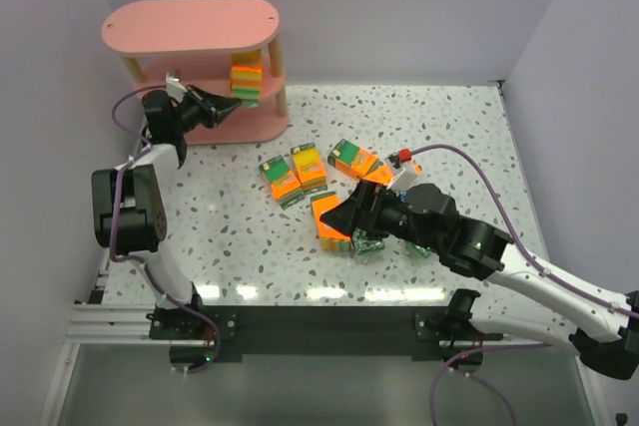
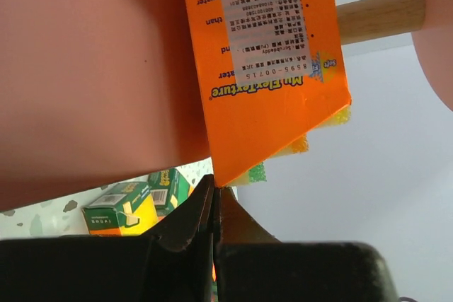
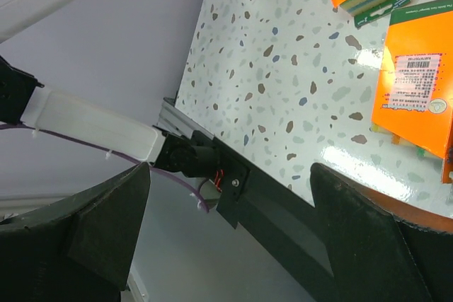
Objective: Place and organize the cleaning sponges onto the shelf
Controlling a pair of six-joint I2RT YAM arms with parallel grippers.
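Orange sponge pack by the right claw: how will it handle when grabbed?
The orange sponge pack is likely light and squashy, being layered foam. Its smooth cardboard sleeve may slip when gripped. Flat-sided, so it should not roll.

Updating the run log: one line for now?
left gripper: shut, tip at sponge pack on shelf | right gripper: open near orange pack on table

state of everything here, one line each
shelf, upright, one pack on it
shelved pack, sitting under the top board
table packs, loose, not shelved
left gripper, shut, empty, tips at the shelved pack's corner
right gripper, open, empty, by the table packs
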